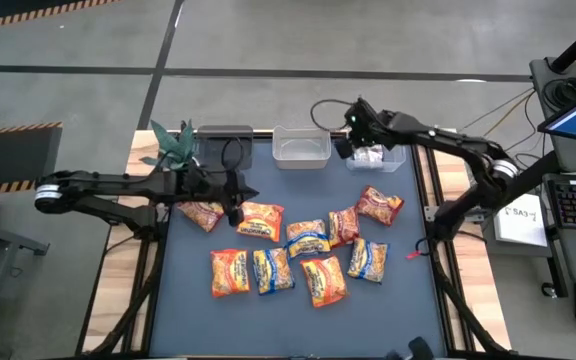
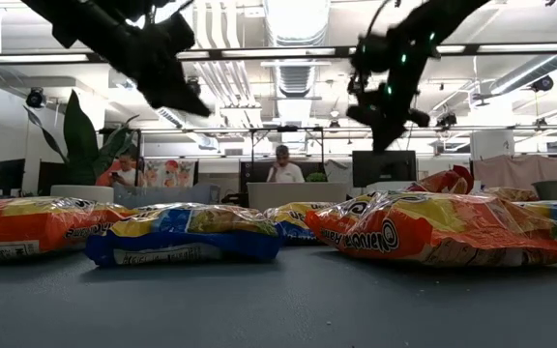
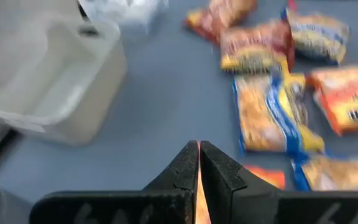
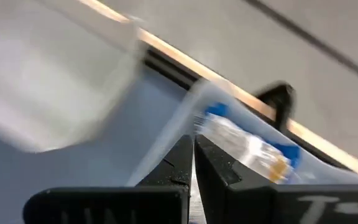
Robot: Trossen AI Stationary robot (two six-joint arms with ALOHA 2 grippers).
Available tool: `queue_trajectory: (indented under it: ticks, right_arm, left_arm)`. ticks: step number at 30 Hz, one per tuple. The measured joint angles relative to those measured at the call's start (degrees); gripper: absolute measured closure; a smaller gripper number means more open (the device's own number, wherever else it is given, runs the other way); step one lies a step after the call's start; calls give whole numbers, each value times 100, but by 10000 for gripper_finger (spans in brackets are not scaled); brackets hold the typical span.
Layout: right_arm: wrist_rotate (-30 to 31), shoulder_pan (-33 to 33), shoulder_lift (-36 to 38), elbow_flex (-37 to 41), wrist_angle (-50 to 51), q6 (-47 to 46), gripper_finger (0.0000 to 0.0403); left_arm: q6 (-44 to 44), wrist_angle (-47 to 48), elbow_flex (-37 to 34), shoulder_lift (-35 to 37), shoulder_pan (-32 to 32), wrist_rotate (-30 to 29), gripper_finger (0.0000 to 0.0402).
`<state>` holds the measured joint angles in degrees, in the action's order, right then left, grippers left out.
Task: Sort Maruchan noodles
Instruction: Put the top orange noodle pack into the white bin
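Left end effector (image 1: 236, 203), fingers together and empty, hangs over the far-left edge of the Maruchan noodles (image 1: 298, 250) scattered mid-worktop (image 1: 183, 300); the nearest orange packet (image 1: 261, 221) lies just to its right and nearer, long axis roughly left-right. Right end effector (image 1: 346, 137), also closed and empty, sits far right by the right bin (image 1: 376, 157), farther from the pile. Packet lettering is partly legible.

Bright, even overhead room light; both wrist views are motion-blurred, the low view's foreground soft.
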<state>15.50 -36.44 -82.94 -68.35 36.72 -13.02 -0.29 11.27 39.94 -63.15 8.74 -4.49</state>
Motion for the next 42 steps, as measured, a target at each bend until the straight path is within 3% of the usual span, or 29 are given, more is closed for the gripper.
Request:
queue_trajectory:
  ticks: [4,6,11,15,21,30,38,42]
  right_arm:
    - [-164,670,506,615,-854,222,394]
    - [-606,948,809,1058,-1553,630,394]
    - [-2323,1283,1454,2216,-3434,1266,394]
    - [-2738,1289,1956,2791,-4578,1753,394]
    - [-2742,1241,2657,2910,-4685,2140,394]
    - [-2766,1243,2878,2952,-4295,2274,394]
    - [-2751,1239,2763,2952,-4292,2377,394]
    - [-2750,1226,2759,2952,-4297,2410,394]
  left_arm:
    - [-154,396,-3,-81,-105,861,402]
    - [-266,420,-4,-131,-178,1193,402]
    - [-493,440,-4,-359,-434,1278,402]
    - [-439,425,-4,-657,-718,1275,390]
    - [-370,386,74,-1278,-1096,1146,320]
    - [58,781,638,-2102,-1166,-218,178]
    - [134,1538,883,-2757,-1181,-328,140]
    - [-11,1534,894,-2941,-1185,-975,139]
